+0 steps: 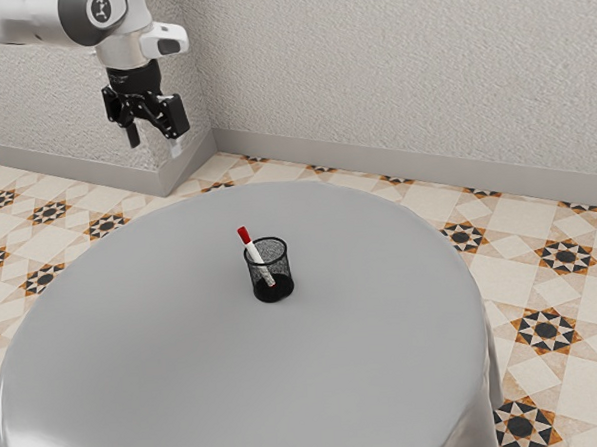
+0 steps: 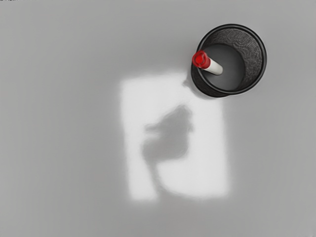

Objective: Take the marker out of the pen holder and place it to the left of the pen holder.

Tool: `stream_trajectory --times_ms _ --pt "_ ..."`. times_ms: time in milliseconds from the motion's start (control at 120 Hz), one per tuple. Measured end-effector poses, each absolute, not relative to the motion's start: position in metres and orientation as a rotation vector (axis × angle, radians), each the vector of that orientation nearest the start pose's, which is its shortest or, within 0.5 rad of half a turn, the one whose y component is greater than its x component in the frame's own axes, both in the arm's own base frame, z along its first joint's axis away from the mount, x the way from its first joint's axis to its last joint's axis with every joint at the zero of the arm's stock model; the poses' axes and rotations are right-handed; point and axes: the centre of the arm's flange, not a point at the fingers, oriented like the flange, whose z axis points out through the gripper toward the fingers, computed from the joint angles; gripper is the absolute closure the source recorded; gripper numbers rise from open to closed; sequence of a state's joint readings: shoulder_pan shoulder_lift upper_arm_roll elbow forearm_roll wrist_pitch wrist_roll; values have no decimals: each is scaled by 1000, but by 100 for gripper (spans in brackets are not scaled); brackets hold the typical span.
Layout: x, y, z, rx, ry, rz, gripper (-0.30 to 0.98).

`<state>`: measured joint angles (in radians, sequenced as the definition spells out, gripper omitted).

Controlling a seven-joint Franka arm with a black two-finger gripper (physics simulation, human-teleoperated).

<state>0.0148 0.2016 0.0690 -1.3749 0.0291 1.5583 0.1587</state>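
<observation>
In the exterior view my gripper (image 1: 154, 142) hangs high at the upper left, its two fingers apart and nothing between them. Well below it and toward the exterior view's right, a black mesh pen holder (image 1: 283, 268) stands upright on the grey table. A white marker (image 1: 258, 261) with a red cap leans inside, its capped end poking out above the rim. From above, the wrist view has the pen holder (image 2: 253, 52) and the marker (image 2: 214, 66), whose red cap rests over the rim; neither is touched by the gripper.
The round table (image 1: 185, 350) has a smooth grey cover that drapes over its edge. Behind it are a textured wall (image 1: 401, 68) and patterned floor tiles. A bright patch of light (image 2: 207, 173) with a dark shadow in it lies on the tabletop beside the holder.
</observation>
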Motion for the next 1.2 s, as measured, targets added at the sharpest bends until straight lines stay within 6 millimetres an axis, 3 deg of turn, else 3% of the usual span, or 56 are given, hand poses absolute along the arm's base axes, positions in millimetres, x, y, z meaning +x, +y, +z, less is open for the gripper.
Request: stream_trajectory --times_ms 292,542,717,825,1000,1200 --pt "612 56 595 -3087 198 43 0" --pt "632 47 528 -3053 827 -52 0" --pt "641 53 498 -2972 1111 -86 1" --pt "661 45 470 -2882 1331 -77 2" --pt "689 29 441 -2728 1636 -95 3" --pt "713 39 410 -2629 1865 -150 4"
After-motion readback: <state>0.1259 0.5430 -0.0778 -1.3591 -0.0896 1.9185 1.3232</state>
